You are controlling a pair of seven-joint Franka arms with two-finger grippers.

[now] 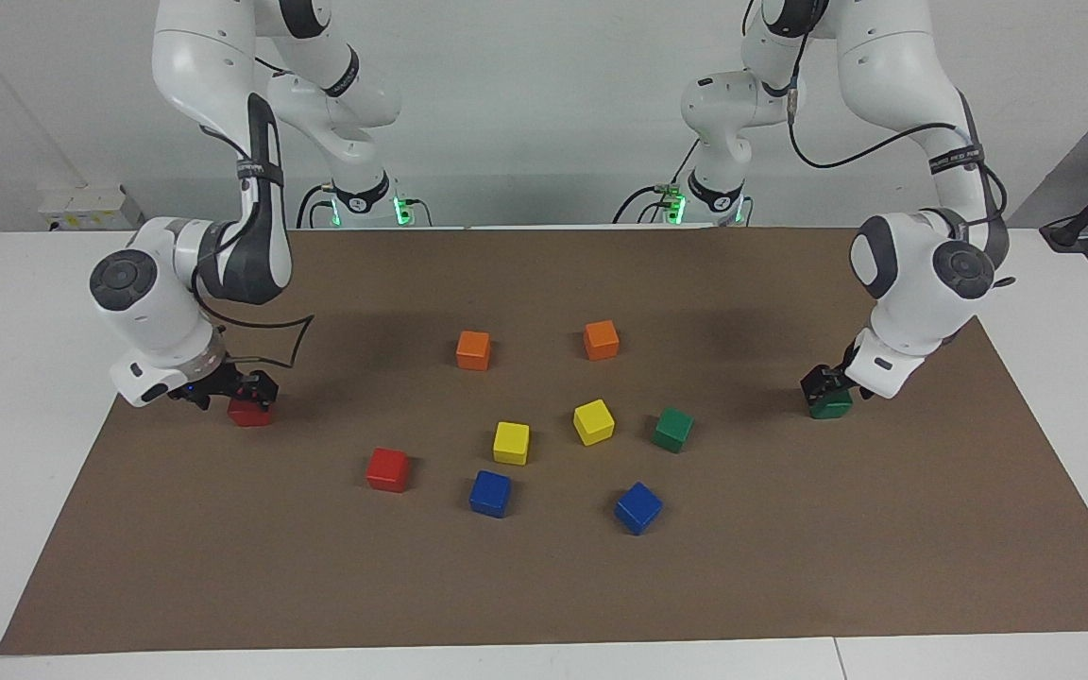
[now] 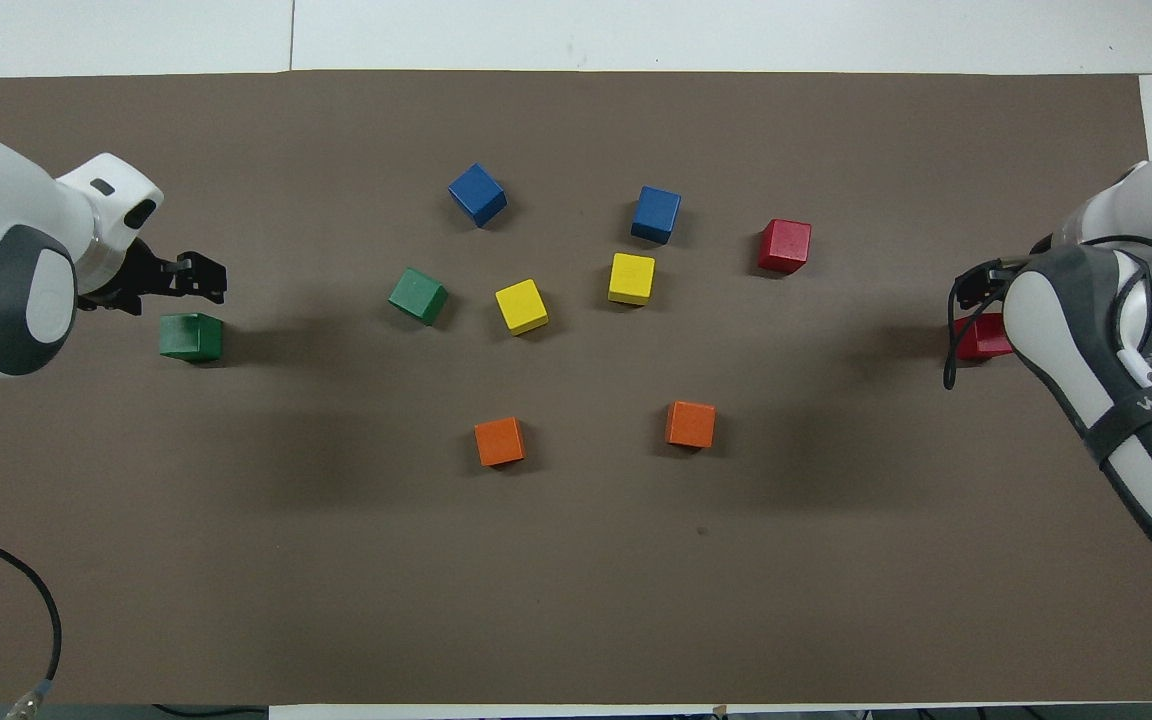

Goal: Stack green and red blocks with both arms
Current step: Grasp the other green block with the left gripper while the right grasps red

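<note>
One green block (image 1: 830,405) lies on the brown mat at the left arm's end; it also shows in the overhead view (image 2: 190,336). My left gripper (image 1: 820,382) hangs just above it, open and empty, also seen in the overhead view (image 2: 201,277). One red block (image 1: 250,413) lies at the right arm's end, half hidden by the arm in the overhead view (image 2: 979,336). My right gripper (image 1: 252,389) hangs just above it, open and empty. A second green block (image 1: 672,429) and a second red block (image 1: 387,469) lie among the middle cubes.
Two orange cubes (image 1: 473,349) (image 1: 601,339) lie nearer the robots. Two yellow cubes (image 1: 511,442) (image 1: 593,421) sit mid-mat. Two blue cubes (image 1: 490,493) (image 1: 637,507) lie farthest from the robots. The brown mat (image 1: 790,586) covers the white table.
</note>
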